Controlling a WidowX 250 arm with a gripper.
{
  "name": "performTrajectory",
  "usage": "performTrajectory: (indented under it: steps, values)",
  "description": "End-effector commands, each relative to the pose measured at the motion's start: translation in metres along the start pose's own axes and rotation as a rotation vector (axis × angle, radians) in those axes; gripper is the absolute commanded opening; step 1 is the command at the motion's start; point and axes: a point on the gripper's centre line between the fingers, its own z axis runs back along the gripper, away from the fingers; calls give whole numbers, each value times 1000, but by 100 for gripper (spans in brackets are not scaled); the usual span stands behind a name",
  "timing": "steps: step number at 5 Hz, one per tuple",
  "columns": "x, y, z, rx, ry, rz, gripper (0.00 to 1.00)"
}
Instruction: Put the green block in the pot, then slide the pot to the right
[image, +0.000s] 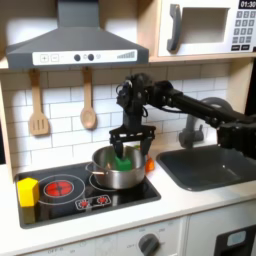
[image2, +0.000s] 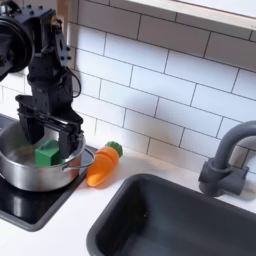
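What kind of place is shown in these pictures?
It looks like a toy play kitchen rather than a real one. In the first exterior view there is a stove top with printed red burners, a range hood and a microwave. A dark sink with a faucet shows in the second exterior view.

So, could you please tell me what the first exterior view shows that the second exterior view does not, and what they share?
The first exterior view alone shows the yellow block at the stove's left edge, two wooden utensils hanging on the tiles, the range hood and the microwave. The second exterior view alone gives the orange carrot in full, lying beside the pot. Both exterior views share the gripper lowered over the pot, the green block inside it, the sink and the faucet.
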Motion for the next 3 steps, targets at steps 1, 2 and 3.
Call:
performTrajectory:
  steps: [1, 2, 3]
  values:
    - [-5, -2, 29, 16, -58, 5, 100]
    - [-4, -6, 32, 14, -65, 0, 100]
    - [-5, -6, 36, 17, -73, 0, 100]
